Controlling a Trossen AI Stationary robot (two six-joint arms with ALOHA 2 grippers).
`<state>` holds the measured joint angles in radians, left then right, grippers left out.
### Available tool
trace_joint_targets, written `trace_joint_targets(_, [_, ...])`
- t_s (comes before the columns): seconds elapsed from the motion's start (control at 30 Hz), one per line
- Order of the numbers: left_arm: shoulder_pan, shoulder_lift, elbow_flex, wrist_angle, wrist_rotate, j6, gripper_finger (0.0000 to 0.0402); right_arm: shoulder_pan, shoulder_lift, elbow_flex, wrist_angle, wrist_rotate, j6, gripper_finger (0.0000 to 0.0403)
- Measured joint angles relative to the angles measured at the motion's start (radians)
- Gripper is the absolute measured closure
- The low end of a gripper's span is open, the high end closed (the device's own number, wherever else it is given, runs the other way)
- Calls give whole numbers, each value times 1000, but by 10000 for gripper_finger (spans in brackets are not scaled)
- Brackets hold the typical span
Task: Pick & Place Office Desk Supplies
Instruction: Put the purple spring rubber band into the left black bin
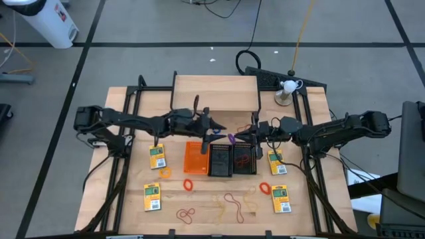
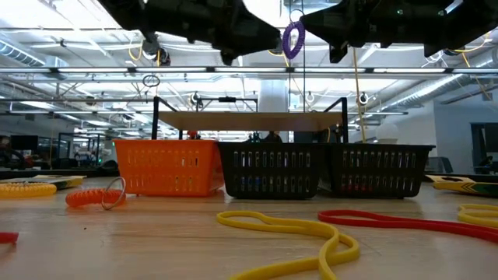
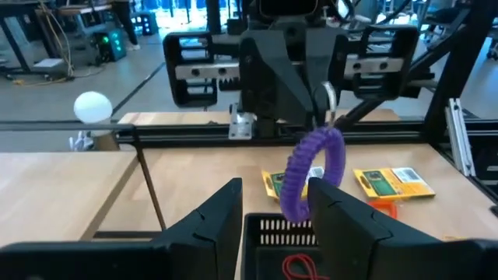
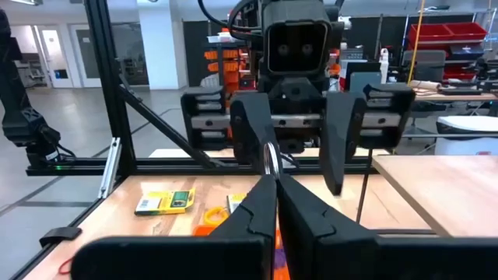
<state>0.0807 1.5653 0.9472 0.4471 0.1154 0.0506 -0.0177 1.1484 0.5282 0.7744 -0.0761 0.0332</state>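
A purple coiled loop [image 3: 310, 173] with a small metal ring hangs between my two grippers, above the middle black mesh bin [image 1: 220, 159]; it also shows in the low view [image 2: 293, 39]. My right gripper [image 4: 272, 183] is shut on it, reaching in from the table's right [image 1: 255, 135]. My left gripper [image 3: 280, 218] faces it from the left [image 1: 214, 131], open, the loop just beyond its right fingertip. The orange bin [image 1: 195, 158] and a second black bin [image 1: 244, 158] flank the middle one. Yellow-and-green packs [image 1: 157, 157] [image 1: 277, 162] lie flat beside the bins. My right gripper pinches the purple loop at its top, by the metal ring [image 3: 330, 101], between its two shut fingers. The fingers come roughly level from the table's right. The loop hangs below them, clear of the bins. My left gripper: I cannot tell whether its right finger [image 3: 342, 214] touches the loop.
A red band [image 3: 299, 268] lies inside a black bin. Orange loops [image 1: 187, 184] [image 1: 264, 188], red [image 1: 186, 214], tan [image 1: 232, 199] and yellow [image 1: 219, 212] bands and two more packs [image 1: 152, 196] [image 1: 281, 199] lie on the near table. The wooden shelf [image 1: 216, 93] stands behind the grippers.
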Motion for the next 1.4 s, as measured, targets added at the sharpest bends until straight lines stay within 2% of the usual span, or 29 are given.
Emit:
trace_joint_targets(0.3, [0, 93, 69, -13, 46, -4, 252, 0, 0, 0, -1, 0, 0, 403])
trace_joint_targets(0.53, [-3, 93, 72, -11, 43, -3, 257, 0, 0, 0, -1, -3, 0, 403])
trace_joint_targets(0.63, [-3, 90, 72, -6, 42, 4, 288, 0, 0, 0, -1, -3, 0, 403])
trace_joint_targets(0.77, [-3, 90, 72, -11, 42, 37, 373, 0, 0, 0, 0, -3, 4, 401])
trace_joint_targets(0.8, [-5, 90, 72, -10, 42, 45, 384, 0, 0, 0, 0, -3, 8, 400])
trace_joint_targets(0.97, [-12, 90, 72, -9, 24, 53, 394, 0, 0, 0, 0, -4, 10, 388])
trace_joint_targets(1.17, [-12, 90, 72, -17, 15, 54, 397, 0, 0, 0, -23, -7, 29, 346])
trace_joint_targets(1.4, [-12, 90, 72, -24, 15, 54, 400, 0, 0, 0, -23, -5, 7, 248])
